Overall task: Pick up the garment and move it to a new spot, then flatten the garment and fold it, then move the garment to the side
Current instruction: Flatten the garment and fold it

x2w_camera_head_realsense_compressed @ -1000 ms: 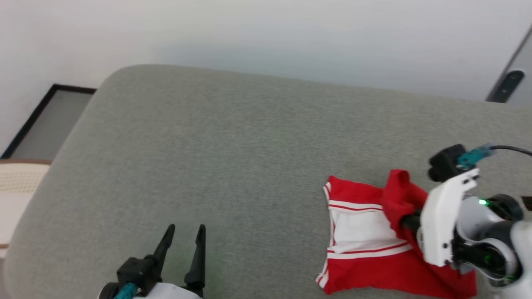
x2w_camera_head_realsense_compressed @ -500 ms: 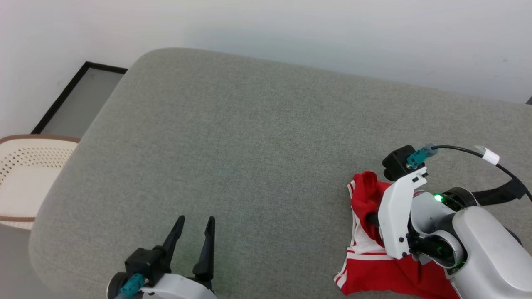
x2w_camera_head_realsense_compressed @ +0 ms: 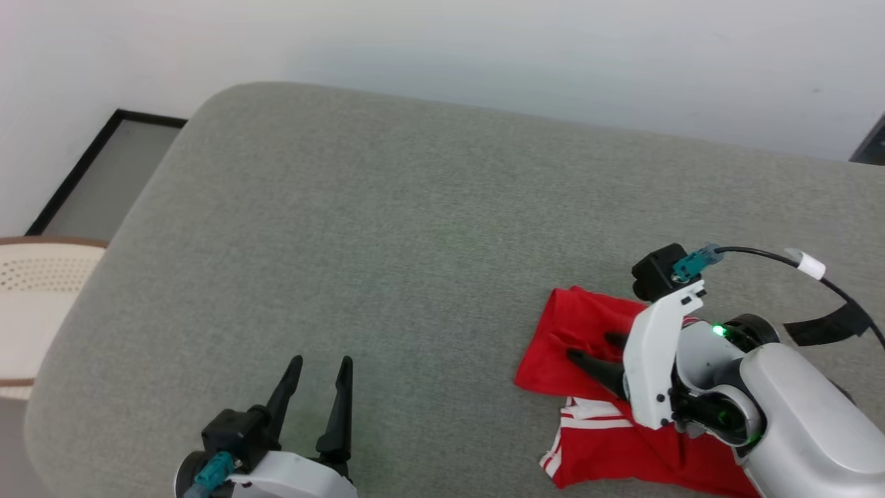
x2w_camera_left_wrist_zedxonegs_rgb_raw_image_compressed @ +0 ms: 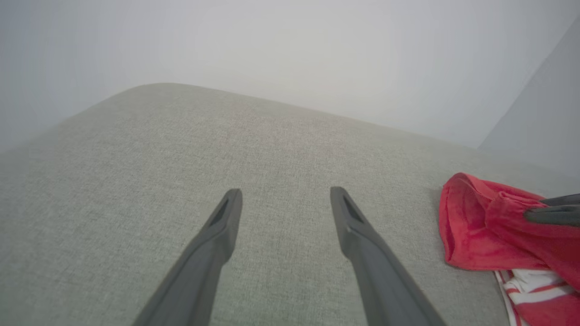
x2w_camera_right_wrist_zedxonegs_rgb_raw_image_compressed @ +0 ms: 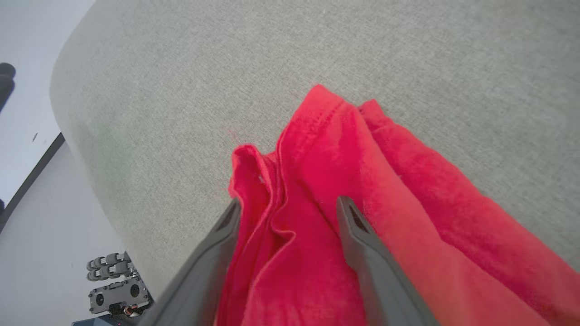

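Note:
The garment, a red shirt, lies crumpled at the right of the grey cushion. A red layer is spread flat over its upper part, and a white sleeve with red striped trim peeks out below it. The lettering is hidden. My right gripper hovers over the red layer, open, and in the right wrist view the red cloth bunches between and under its spread fingers. My left gripper hovers open over bare cushion at the lower left, well apart from the garment.
A white perforated basket stands off the cushion's left edge, with a dark-framed panel on the floor behind it. A pale wall runs along the back. The cushion's left and middle are bare grey fabric.
The right gripper held a raised red fold; now it is open, and the fold lies spread to the left over the white sleeve. The head camera shifted. The left gripper stayed open.

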